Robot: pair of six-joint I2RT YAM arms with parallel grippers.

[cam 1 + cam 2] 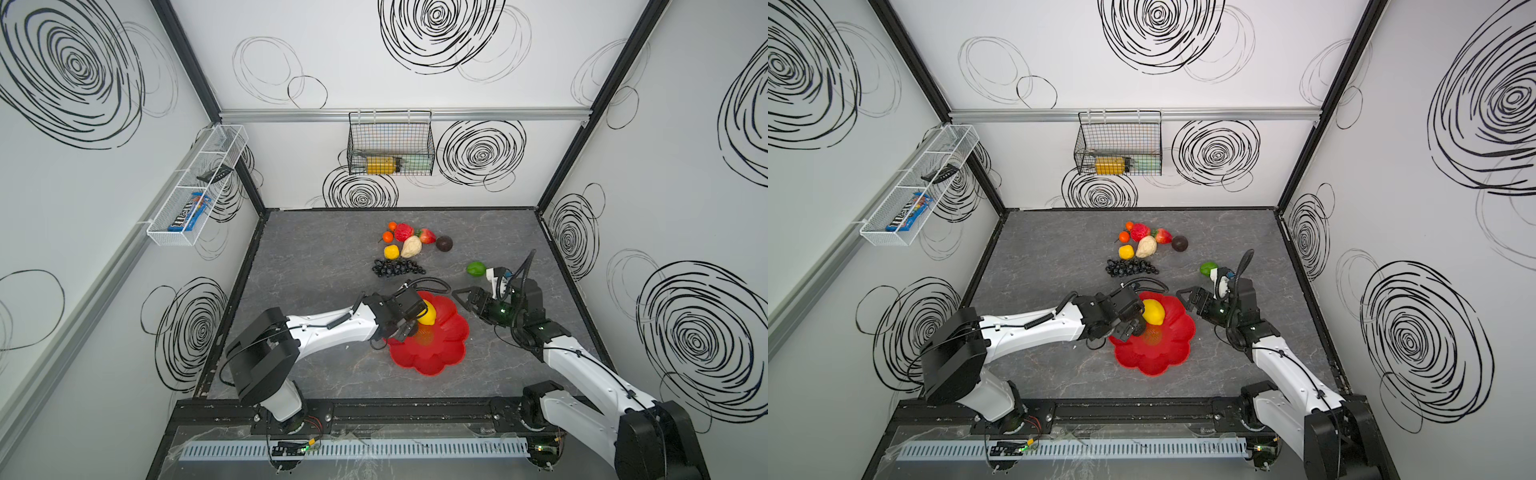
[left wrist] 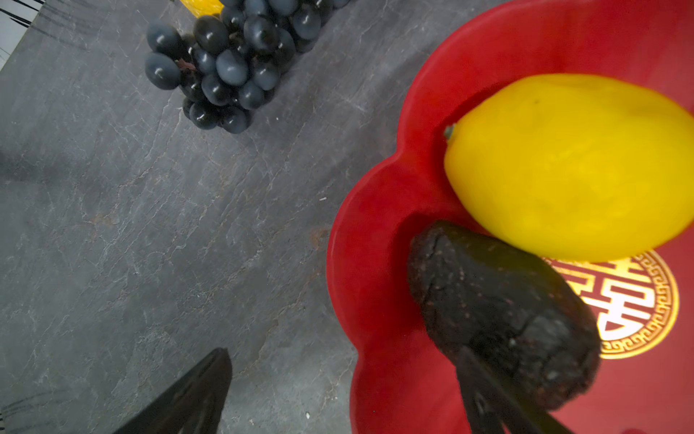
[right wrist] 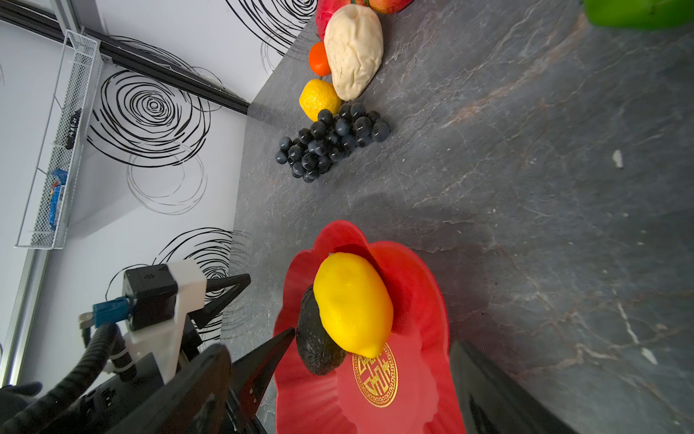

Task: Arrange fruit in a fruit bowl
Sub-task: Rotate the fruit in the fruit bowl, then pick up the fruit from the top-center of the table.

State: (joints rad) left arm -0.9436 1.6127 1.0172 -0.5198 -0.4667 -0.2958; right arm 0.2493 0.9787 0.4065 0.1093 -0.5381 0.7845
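The grey counter (image 1: 316,257) carries the red fruit bowl (image 1: 444,349) toward its six o'clock. The left tool (image 2: 344,349) reaches over the bowl's nine o'clock rim with its jaws wide. The right tool (image 1: 462,298) hovers at two o'clock, also wide and empty. Inside the bowl at twelve lies a lemon (image 1: 428,314). A dark avocado (image 2: 499,319) touches it, just beside a left finger. Beyond the bowl on the counter lie the grape bunch (image 1: 397,268), beige piece (image 1: 411,247) and lime (image 1: 476,268).
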